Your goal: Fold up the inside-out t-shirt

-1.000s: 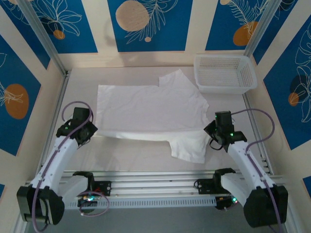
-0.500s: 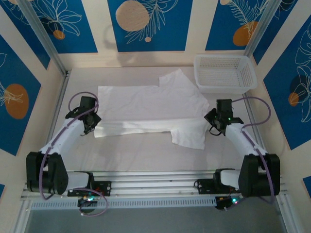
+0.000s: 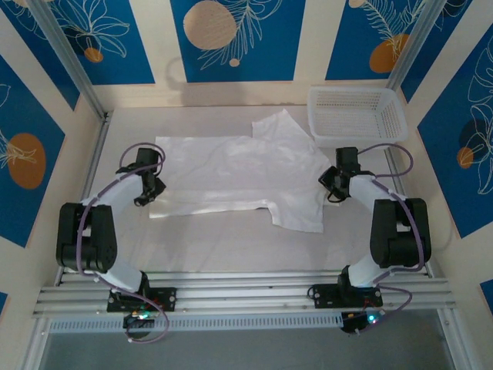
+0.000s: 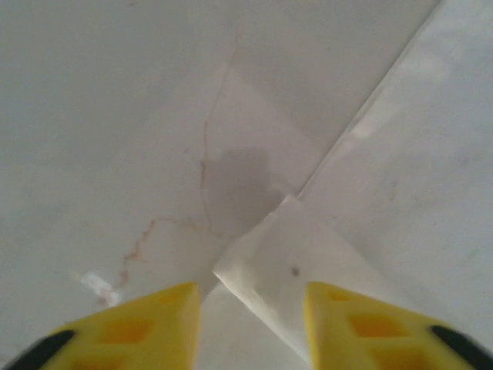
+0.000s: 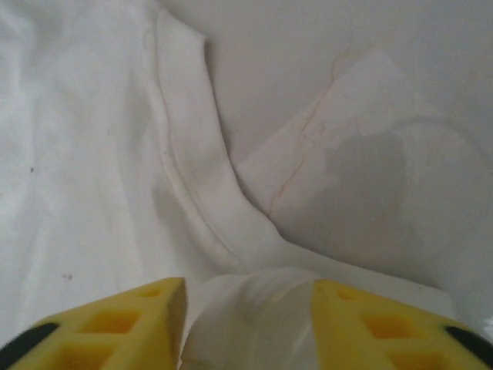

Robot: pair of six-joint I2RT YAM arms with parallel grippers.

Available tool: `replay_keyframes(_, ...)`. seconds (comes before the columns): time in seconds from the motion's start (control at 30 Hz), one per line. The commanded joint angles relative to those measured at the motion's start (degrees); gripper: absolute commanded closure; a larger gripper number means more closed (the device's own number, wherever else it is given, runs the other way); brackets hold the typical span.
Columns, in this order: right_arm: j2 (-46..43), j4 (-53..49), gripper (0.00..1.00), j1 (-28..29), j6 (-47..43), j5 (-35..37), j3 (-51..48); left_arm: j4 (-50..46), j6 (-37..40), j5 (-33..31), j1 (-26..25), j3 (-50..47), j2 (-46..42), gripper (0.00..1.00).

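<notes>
Well, the t-shirt (image 3: 231, 173) lies spread mid-table (image 3: 231, 243), both sleeves out (no fold laid yet, by my reckoning). My left gripper (image 3: 146, 193) and right gripper (image 3: 333, 189) stand unclenched at its ends, cloth loose between their jaws. Sleeves and folds remain.

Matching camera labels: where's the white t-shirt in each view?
Top external: t-shirt spread mid-table, between left tool and right tool.
Left wrist: one corner lies low centre, between the open yellow fingers.
Right wrist: covers the left side and bunches at the bottom between the fingers.
Shared landmark: the bare white table bordering the shirt's edge.
</notes>
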Motion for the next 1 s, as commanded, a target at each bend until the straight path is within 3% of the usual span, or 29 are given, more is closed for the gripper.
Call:
replay_keyframes(0.0,-6.8,-4.0,0.45,-0.2,-0.4,2.4,0.8,1.3,2.7,0.7,0.7,1.2,-5.7,0.49)
replay_keyframes(0.17,-21.1,-8.8,0.44,3.1,5.1,0.5,-9.5,0.0,6.5,10.1,-1.8,-1.4,-16.6,0.47)
replay_keyframes(0.3,-28.9,-12.8,0.44,6.8,7.3,0.3,-17.3,-2.7,12.5,12.4,-12.1,-3.7,-24.7,0.47)
replay_keyframes(0.4,-28.6,-16.5,0.44,9.7,7.2,0.2,-18.5,-2.3,15.8,14.7,-19.8,-6.4,-28.4,0.45)
replay_keyframes(0.5,-26.5,-18.2,0.44,13.6,8.6,3.6,-18.4,-3.0,19.1,17.5,-24.1,-7.7,-29.9,0.43)
replay_keyframes(0.77,-16.3,-11.9,0.49,14.6,10.2,0.1,-17.6,-1.7,20.4,21.2,-25.5,-10.6,-33.3,0.32)
replay_keyframes(0.83,-14.3,-11.0,0.57,14.9,10.5,0.3,-16.8,-2.2,20.8,21.7,-25.5,-10.4,-33.5,0.30)
replay_keyframes(0.87,-14.0,-10.6,0.65,14.9,10.5,-0.1,-16.6,-2.4,20.9,21.7,-25.5,-10.5,-33.7,0.30)
replay_keyframes(0.93,-14.6,-10.3,0.91,15.2,10.8,-0.8,-16.0,-2.7,20.8,21.0,-25.5,-10.7,-34.0,0.29)
replay_keyframes(0.97,-15.4,-11.2,0.98,15.5,10.9,-0.8,-15.3,-3.0,20.5,20.6,-25.6,-10.8,-34.1,0.29)
